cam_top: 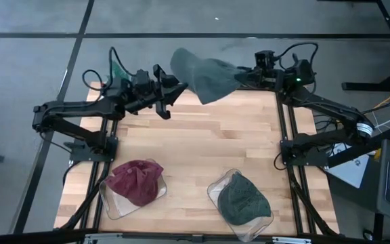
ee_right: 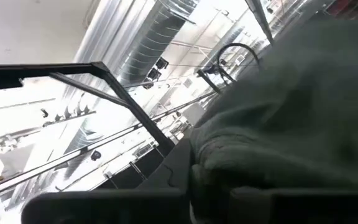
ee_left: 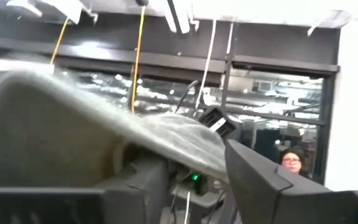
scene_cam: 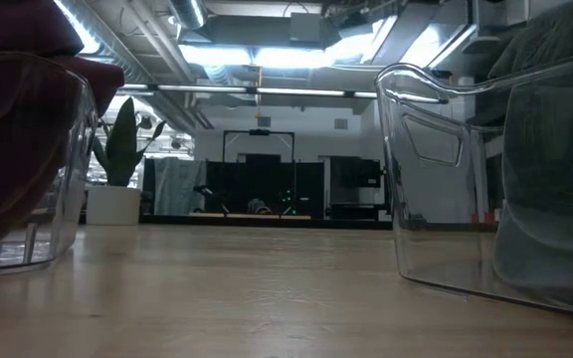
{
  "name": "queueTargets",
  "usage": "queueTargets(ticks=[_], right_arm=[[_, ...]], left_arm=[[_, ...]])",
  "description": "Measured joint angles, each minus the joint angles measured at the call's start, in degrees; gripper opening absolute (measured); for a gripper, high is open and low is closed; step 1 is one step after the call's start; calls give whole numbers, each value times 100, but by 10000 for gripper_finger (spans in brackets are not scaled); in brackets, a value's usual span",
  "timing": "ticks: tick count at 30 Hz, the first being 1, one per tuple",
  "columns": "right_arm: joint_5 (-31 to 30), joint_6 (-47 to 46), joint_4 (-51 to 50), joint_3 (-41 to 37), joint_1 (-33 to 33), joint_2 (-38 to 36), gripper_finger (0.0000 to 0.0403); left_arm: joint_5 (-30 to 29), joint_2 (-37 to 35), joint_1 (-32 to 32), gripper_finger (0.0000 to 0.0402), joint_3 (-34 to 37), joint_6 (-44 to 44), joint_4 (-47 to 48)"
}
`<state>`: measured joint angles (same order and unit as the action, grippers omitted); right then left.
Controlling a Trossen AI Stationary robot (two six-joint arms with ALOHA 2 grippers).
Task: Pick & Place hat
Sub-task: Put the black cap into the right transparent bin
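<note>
A grey-green hat (cam_top: 205,78) hangs in the air over the table's far edge, between both arms. My right gripper (cam_top: 241,76) is shut on the hat's right side; in the right wrist view the hat (ee_right: 291,112) fills the right half of the picture above the fingers. My left gripper (cam_top: 175,88) is open at the hat's left side. In the left wrist view the hat (ee_left: 73,137) spreads over one finger (ee_left: 135,183), and the other finger (ee_left: 272,180) stands clear of it. The low view shows neither gripper. My right gripper holds the hat by its right edge (cam_top: 232,76), coming level from the table's right. The hat is lifted clear and spreads out leftward from the fingers. The hat's own cloth (ee_right: 247,155) hides the place of contact in the wrist view. My left gripper has the hat's left part (ee_left: 123,146) lying over one finger; I cannot tell whether they touch.
Two clear plastic bins stand near the near edge: the left one (cam_top: 114,203) holds a maroon hat (cam_top: 135,181), the right one (cam_top: 215,193) a dark green hat (cam_top: 244,200). Bare wood (cam_top: 202,142) lies between the bins and the arms. A person (ee_left: 291,162) is in the room beyond.
</note>
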<state>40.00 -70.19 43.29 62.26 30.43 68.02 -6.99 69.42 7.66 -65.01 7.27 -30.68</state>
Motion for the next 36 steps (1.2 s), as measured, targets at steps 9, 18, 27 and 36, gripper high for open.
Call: queueTargets(ticks=[9,18,27,36], right_arm=[[629,-123,-599,0,282,-469,20],[1847,-476,-977,0,372,-600,20],[3222,-474,-1253,0,390,-628,20],[3223,-435,-1688,0,191,-856,20]], left_arm=[[-203,-434,-2,190,0,571,1452],[124,-605,0,187,-2,1251,2503],[219,-607,0,185,-2,1789,3348],[231,-607,-13,185,-2,1918,3572]])
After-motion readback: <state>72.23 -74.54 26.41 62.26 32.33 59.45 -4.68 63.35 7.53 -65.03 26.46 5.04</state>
